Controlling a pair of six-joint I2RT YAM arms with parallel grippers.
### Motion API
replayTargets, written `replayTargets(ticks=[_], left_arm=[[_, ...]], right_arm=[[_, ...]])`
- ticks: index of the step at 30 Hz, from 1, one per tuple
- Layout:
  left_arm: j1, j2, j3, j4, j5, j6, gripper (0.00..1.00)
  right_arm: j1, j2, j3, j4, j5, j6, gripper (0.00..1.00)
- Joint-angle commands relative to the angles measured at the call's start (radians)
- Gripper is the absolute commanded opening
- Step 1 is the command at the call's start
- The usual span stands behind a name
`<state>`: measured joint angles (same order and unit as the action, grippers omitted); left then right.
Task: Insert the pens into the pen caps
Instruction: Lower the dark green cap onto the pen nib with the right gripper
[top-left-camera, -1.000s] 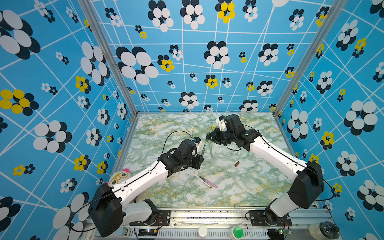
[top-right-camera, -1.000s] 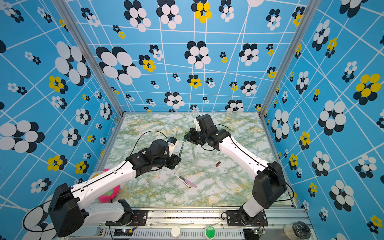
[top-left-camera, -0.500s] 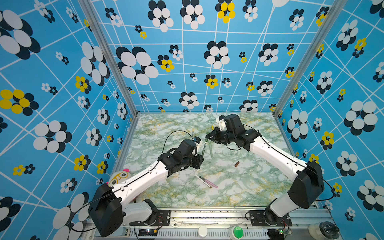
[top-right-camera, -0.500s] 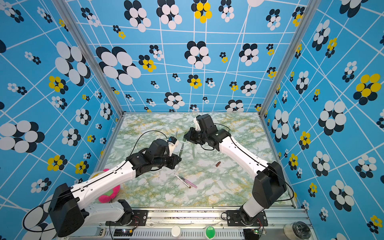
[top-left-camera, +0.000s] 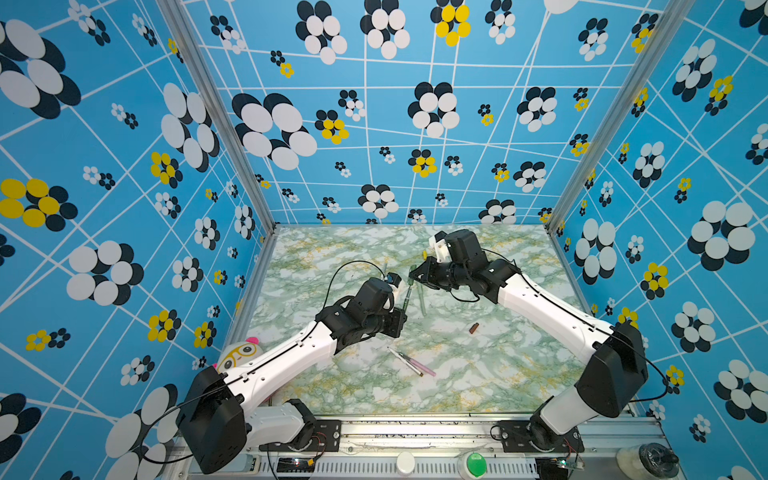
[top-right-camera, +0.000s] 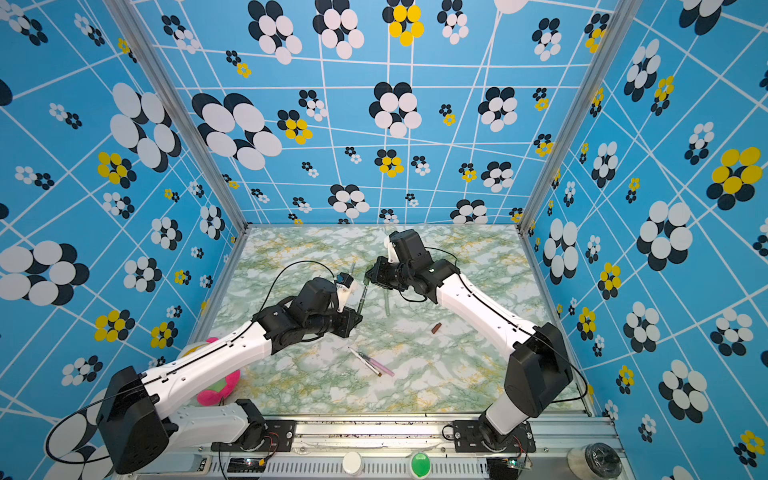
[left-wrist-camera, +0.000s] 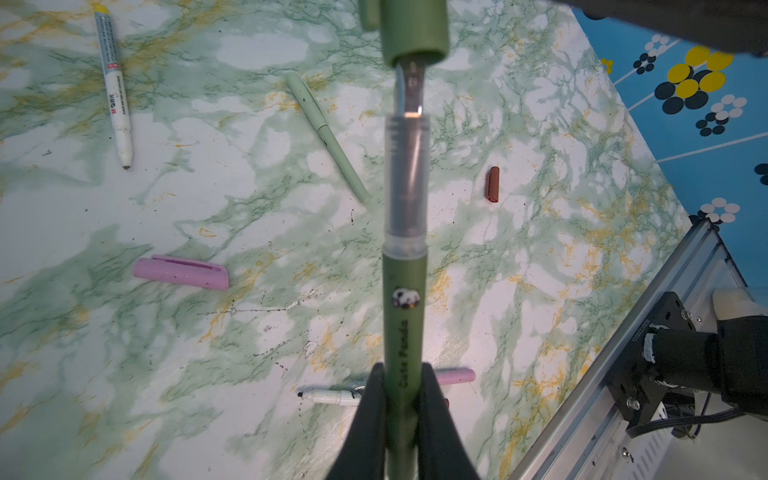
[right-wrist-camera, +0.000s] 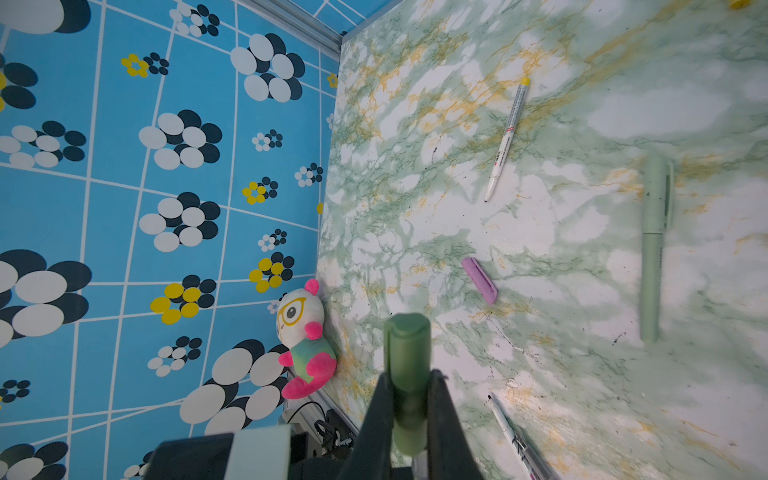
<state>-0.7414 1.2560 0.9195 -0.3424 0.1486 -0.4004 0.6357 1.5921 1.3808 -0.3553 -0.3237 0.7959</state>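
Plush toy (right-wrist-camera: 305, 336), marbled table (top-left-camera: 478, 386) and flowered walls (top-left-camera: 374, 124) around the jaws.
The green-and-white marbled table, veined with yellow, lies below both pairs of jaws. The plush toy, with yellow glasses and pink ears, sits at the table's edge beside a wall, well apart from the jaws, on the left pair's side. Blue walls with white, black and yellow flowers rise behind and to each side of the jaws. Well apart from them, along the front metal rail (top-left-camera: 415, 432), are a green button (top-left-camera: 475, 463), a white knob (top-left-camera: 405, 461) and a clear jar (top-left-camera: 652, 459).

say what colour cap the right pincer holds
The cap is green; the right wrist view shows it best.
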Motion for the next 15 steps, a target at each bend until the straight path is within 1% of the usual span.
replayTargets(ticks=[1,9,15], left_arm=[[-0.005,0.003,0.031,0.017,-0.018,-0.003,0.00],[-0.003,-0.001,0.032,0.020,-0.025,-0.004,0.00],[-0.001,-0.003,0.037,0.023,-0.025,-0.003,0.00]], right_arm=[[0.009,-0.017,-0.011,-0.013,0.017,-0.025,0.07],[0.017,-0.013,-0.022,-0.006,0.018,-0.031,0.06],[0.040,-0.008,-0.035,-0.001,0.048,-0.055,0.06]])
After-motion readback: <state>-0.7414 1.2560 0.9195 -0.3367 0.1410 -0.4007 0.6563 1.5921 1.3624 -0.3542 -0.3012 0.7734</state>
